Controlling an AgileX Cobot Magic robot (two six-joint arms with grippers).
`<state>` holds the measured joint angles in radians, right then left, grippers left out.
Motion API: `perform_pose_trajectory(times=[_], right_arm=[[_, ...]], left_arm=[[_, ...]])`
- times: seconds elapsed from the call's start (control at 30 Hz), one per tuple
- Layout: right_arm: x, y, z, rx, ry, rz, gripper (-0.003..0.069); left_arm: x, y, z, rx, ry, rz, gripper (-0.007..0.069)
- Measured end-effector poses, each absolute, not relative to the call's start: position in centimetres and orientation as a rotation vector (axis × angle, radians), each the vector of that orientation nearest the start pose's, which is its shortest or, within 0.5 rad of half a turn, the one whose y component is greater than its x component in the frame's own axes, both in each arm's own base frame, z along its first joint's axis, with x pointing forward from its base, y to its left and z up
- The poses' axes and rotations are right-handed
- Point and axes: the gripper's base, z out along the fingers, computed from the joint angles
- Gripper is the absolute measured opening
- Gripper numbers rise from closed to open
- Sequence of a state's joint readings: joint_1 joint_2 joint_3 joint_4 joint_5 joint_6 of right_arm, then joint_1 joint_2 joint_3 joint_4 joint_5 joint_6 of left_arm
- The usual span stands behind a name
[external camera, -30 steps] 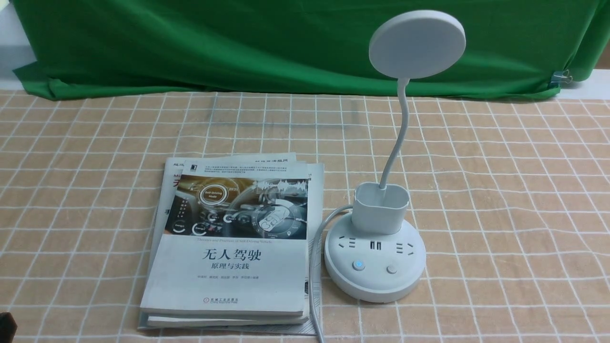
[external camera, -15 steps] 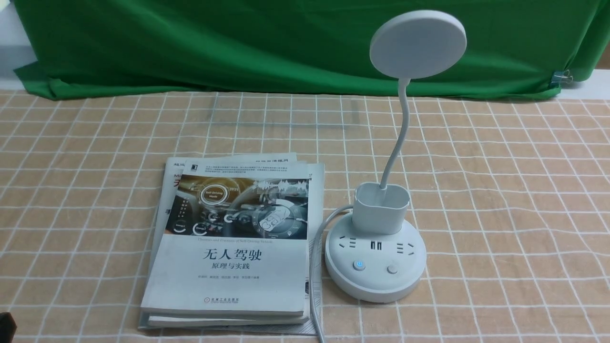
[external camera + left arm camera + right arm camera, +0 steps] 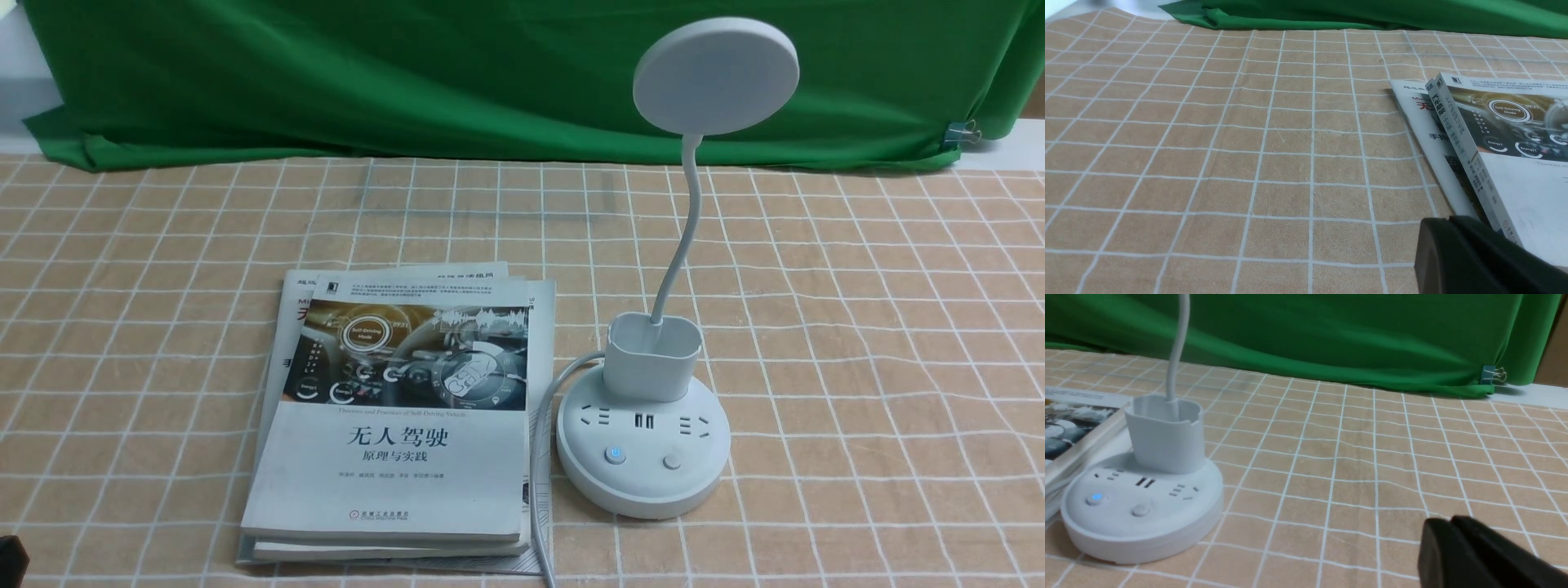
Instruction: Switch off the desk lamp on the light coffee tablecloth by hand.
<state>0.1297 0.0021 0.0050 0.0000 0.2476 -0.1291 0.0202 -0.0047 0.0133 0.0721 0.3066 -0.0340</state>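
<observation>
The white desk lamp (image 3: 643, 441) stands on the light coffee tablecloth (image 3: 857, 327), right of centre, with its round head (image 3: 715, 75) up on a bendy neck. Its base has two buttons; the left button (image 3: 615, 455) glows blue, the right one (image 3: 672, 462) is plain. The lamp base also shows in the right wrist view (image 3: 1141, 506). My right gripper (image 3: 1449, 524) is shut and empty, low over the cloth, well to the right of the base. My left gripper (image 3: 1447, 222) is shut and empty beside the books. In the front view only a dark corner of my left arm (image 3: 10, 559) shows.
A stack of books (image 3: 400, 416) lies just left of the lamp base and shows in the left wrist view (image 3: 1494, 134). The lamp's white cord (image 3: 539, 457) runs between books and base toward the front edge. A green backdrop cloth (image 3: 408, 73) hangs along the back.
</observation>
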Motion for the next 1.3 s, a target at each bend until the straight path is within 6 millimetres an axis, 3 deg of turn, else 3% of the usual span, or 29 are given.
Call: perform_pose_trajectory(times=[1.3], right_arm=[[5.51,0.72,18.89,-0.223,1.724,0.002,0.0123]], left_arm=[[5.42,0.31,18.13,-0.002,1.798,0.059,0.0005]])
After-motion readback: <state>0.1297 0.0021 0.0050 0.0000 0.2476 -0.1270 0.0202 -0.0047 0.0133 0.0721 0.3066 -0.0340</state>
